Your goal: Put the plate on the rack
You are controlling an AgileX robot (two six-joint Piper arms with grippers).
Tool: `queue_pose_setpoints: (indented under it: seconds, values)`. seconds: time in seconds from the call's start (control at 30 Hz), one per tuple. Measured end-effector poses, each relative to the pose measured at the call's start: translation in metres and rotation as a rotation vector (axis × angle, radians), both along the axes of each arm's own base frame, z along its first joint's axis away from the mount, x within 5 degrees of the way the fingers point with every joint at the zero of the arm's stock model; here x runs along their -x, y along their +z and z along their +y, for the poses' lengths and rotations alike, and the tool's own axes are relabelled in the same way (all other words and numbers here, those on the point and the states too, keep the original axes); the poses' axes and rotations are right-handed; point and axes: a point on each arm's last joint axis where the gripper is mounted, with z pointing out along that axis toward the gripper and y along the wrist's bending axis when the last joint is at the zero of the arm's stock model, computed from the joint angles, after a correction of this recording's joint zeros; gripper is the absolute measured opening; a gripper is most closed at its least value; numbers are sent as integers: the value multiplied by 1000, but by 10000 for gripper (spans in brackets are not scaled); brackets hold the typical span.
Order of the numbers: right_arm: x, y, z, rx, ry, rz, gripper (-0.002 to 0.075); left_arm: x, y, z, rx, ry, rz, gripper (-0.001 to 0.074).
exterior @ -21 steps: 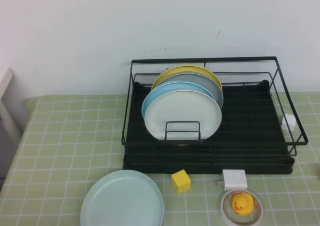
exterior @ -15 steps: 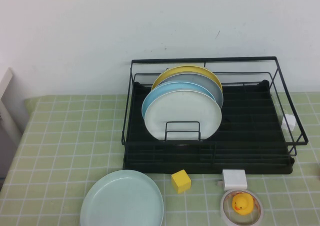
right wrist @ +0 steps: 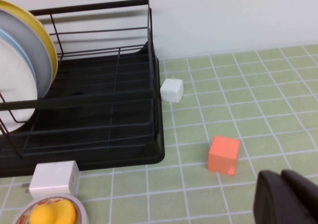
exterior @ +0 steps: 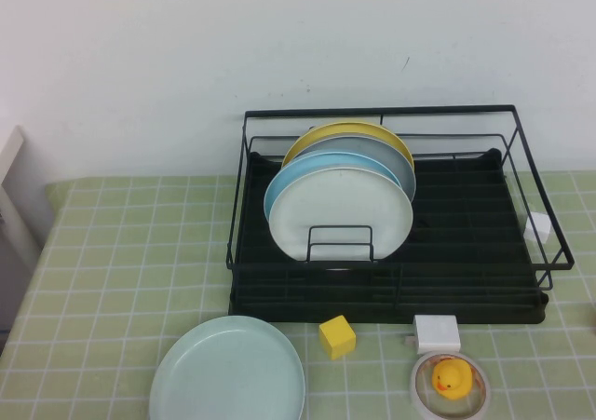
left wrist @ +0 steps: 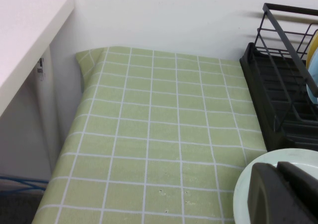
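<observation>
The pale mint-green plate lies flat on the table's front edge, left of centre, in front of the rack. The black wire rack stands at the back right with several plates upright in its left half. Neither gripper shows in the high view. In the left wrist view my left gripper hangs over the mint plate's rim, fingers together and holding nothing. In the right wrist view my right gripper is shut and empty over bare tablecloth, to the right of the rack.
A yellow cube, a white adapter and a yellow duck on a clear lid lie in front of the rack. A small white block and an orange cube sit right of it. A white shelf borders the table's left.
</observation>
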Motion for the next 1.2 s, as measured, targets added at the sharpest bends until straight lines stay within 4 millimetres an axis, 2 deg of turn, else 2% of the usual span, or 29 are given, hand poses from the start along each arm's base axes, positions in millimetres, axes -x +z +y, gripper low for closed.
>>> queue_pose_setpoints:
  seconds: [0.6, 0.7, 0.77, 0.87, 0.97, 1.07, 1.2]
  values:
    - [0, 0, 0, 0, 0, 0, -2, 0, 0, 0, -4, 0, 0, -3]
    - [0, 0, 0, 0, 0, 0, -2, 0, 1, -1, 41, -2, -10, -3]
    - [0, 0, 0, 0, 0, 0, -2, 0, 3, -5, 204, -6, -17, -3]
    - [0, 0, 0, 0, 0, 0, -2, 0, 8, -14, 614, -10, -7, -3]
    - [0, 0, 0, 0, 0, 0, -2, 0, 14, -18, 909, -13, -14, -3]
    - [0, 0, 0, 0, 0, 0, -2, 0, 18, -19, 1046, -11, -22, -3]
    - [0, 0, 0, 0, 0, 0, -2, 0, 20, -18, 1111, -7, -28, -3]
